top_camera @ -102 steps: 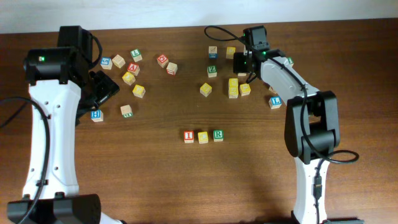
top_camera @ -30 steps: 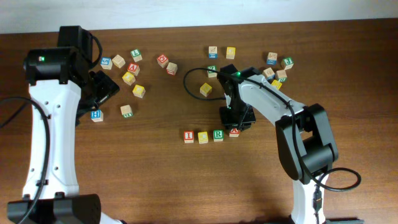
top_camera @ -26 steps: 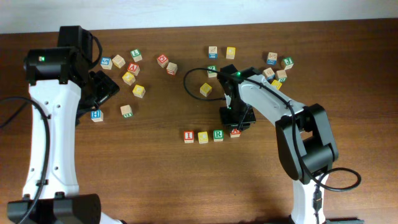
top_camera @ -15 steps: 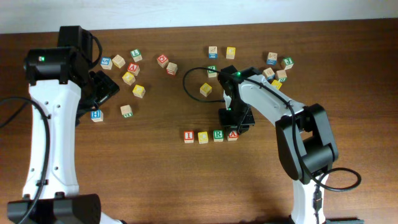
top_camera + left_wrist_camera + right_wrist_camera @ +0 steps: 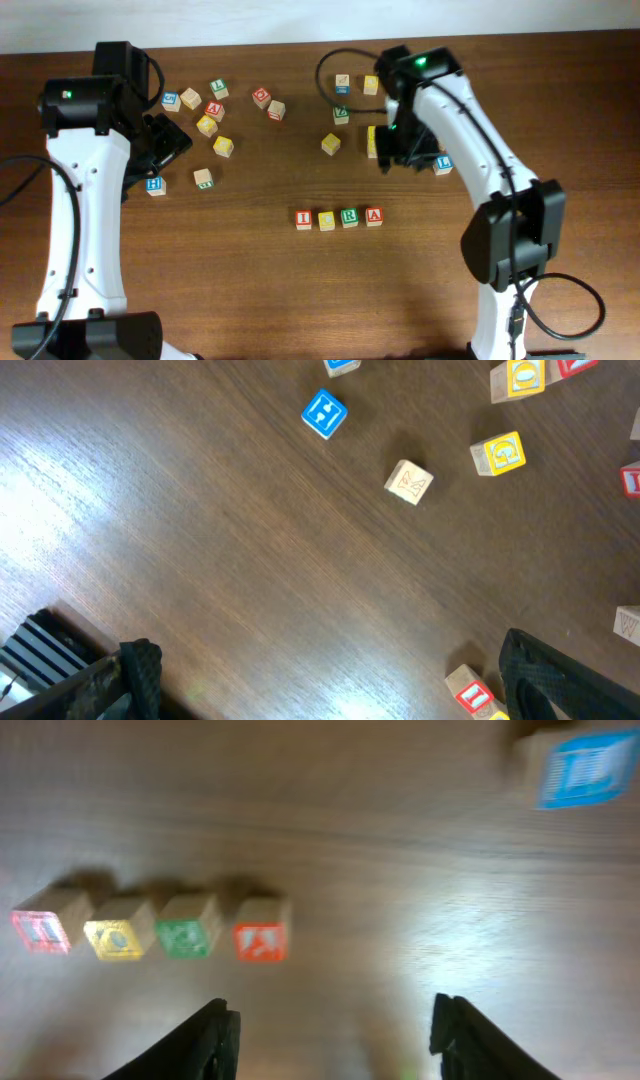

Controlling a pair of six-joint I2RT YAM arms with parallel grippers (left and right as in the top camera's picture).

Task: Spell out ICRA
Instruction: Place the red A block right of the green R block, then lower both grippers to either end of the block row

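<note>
Four cubes stand in a tight row at the table's middle: red I [image 5: 303, 218], yellow C [image 5: 326, 219], green R [image 5: 349, 217] and red A [image 5: 374, 216]. The right wrist view shows the same row, I [image 5: 42, 928], C [image 5: 116, 937], R [image 5: 185, 936], A [image 5: 262, 938]. My right gripper [image 5: 400, 162] hangs open and empty behind and to the right of the row; its fingers frame bare wood [image 5: 335, 1040]. My left gripper [image 5: 165, 143] stays wide open and empty at the far left [image 5: 330, 690]. The I [image 5: 472, 695] shows beside its right finger.
Loose cubes lie in a cluster at the back left [image 5: 205, 110] and another at the back right [image 5: 440, 98]. A yellow cube [image 5: 331, 144] and a blue cube [image 5: 443, 165] lie near my right gripper. A blue cube [image 5: 154, 184] sits by the left arm.
My right gripper set the A down at the row's right end, opened, and rose away toward the back right. The left arm has not moved.
</note>
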